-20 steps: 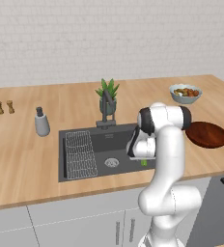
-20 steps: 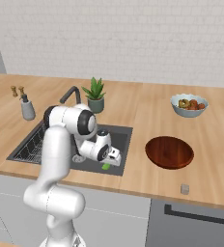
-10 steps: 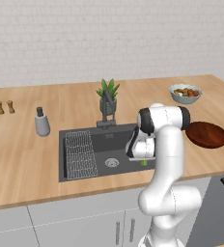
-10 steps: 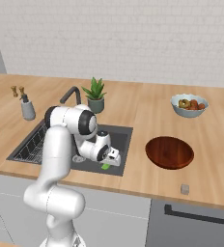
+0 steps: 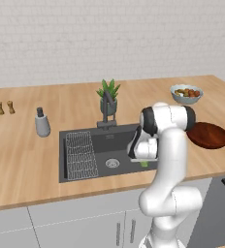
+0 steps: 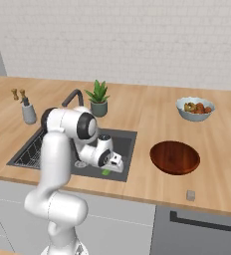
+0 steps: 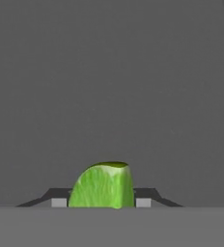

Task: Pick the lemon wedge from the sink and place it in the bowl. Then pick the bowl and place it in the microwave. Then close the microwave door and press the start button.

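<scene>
Gripper point(image 7: 102, 202) down in the sink point(image 5: 119, 140), near its front right corner, jaws drawn in flanking the lemon wedge point(image 7: 103, 187) on both sides, grip not confirmed, presumably to lift it toward the bowl point(image 6: 174, 157) right of the sink.

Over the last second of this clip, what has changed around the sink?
Little shows: the arm holds its pose with the gripper low in the sink, its fingertips now flanking the lemon wedge, seemingly closing on it. The wedge has not lifted. The bowl, plant and food bowl stayed put.
</scene>
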### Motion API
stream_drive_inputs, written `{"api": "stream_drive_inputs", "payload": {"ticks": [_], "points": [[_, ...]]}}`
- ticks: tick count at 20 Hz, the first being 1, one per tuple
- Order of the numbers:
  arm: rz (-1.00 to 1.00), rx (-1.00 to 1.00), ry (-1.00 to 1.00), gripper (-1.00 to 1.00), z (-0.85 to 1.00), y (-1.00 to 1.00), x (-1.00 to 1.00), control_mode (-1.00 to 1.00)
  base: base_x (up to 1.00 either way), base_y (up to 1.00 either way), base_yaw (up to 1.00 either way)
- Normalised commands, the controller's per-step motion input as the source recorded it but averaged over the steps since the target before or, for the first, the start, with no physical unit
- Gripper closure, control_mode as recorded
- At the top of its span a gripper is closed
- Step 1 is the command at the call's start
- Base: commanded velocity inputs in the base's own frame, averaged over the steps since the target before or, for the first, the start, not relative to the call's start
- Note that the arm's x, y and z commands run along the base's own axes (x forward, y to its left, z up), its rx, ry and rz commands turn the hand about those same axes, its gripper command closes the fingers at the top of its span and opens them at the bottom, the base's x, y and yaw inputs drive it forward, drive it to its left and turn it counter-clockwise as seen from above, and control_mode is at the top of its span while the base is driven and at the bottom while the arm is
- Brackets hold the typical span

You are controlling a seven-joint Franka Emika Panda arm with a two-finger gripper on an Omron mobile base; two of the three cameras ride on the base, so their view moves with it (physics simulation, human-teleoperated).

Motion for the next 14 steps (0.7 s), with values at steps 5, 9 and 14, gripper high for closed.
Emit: {"api": "stream_drive_inputs", "payload": {"ticks": [5,9,14], "points": [[-0.05,0.01,0.00,1.00,0.85,-0.05,-0.37,-1.00,0.00,0.00,0.00],[-0.04,0.03,-0.04,1.00,1.00,-0.09,-0.30,-1.00,0.00,0.00,0.00],[-0.02,0.02,-0.13,1.00,1.00,-0.03,-0.29,-1.00,0.00,0.00,0.00]]}}
